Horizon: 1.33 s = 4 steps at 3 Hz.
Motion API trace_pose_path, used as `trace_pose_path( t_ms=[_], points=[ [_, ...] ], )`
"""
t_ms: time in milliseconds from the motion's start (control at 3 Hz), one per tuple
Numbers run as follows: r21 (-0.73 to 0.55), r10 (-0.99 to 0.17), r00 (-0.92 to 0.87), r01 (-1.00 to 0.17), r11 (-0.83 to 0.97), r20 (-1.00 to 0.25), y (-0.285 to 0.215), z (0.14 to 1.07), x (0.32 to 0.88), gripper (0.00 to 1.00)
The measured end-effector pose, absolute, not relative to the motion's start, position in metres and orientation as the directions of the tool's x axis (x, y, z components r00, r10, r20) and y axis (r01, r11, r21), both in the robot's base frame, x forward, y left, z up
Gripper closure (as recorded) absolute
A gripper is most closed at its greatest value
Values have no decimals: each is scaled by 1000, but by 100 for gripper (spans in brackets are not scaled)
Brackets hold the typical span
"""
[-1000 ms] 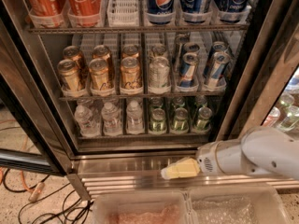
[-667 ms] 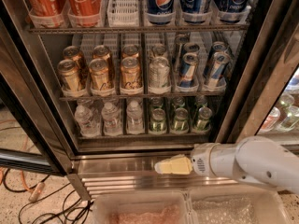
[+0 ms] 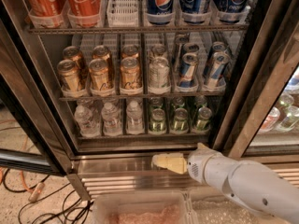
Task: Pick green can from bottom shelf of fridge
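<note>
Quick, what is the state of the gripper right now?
Gripper: open or closed cannot be told. It is low, in front of the base of the fridge, below the green cans, holding no can.

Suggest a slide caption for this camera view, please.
Gripper poised at the steel sill of the fridge, below the green cans on its bottom shelf.

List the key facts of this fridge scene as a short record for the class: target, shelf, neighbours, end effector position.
target: green cans, three lanes, upright
shelf: bottom shelf, right half
neighbours: water bottles to their left; gold cans on the shelf above
arm: end effector low in front of the fridge base, below the shelf, apart from the cans
</note>
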<state>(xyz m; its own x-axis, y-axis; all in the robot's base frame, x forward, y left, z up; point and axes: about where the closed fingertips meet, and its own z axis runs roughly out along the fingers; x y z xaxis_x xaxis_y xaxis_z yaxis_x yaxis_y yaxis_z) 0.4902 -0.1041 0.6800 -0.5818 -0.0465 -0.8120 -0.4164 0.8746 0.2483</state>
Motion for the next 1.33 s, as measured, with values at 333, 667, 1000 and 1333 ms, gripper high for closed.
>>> trace_pose_path(
  t_ms=[333, 667, 1000, 1333],
  points=[
    [254, 53, -554, -293, 922, -831, -123, 674, 503, 0],
    [252, 114, -533, -194, 948, -838, -141, 665, 521, 0],
    [256, 119, -532, -191, 948, -838, -139, 663, 521, 0],
    [280, 157, -511, -174, 944, -845, -133, 656, 527, 0]
  ],
)
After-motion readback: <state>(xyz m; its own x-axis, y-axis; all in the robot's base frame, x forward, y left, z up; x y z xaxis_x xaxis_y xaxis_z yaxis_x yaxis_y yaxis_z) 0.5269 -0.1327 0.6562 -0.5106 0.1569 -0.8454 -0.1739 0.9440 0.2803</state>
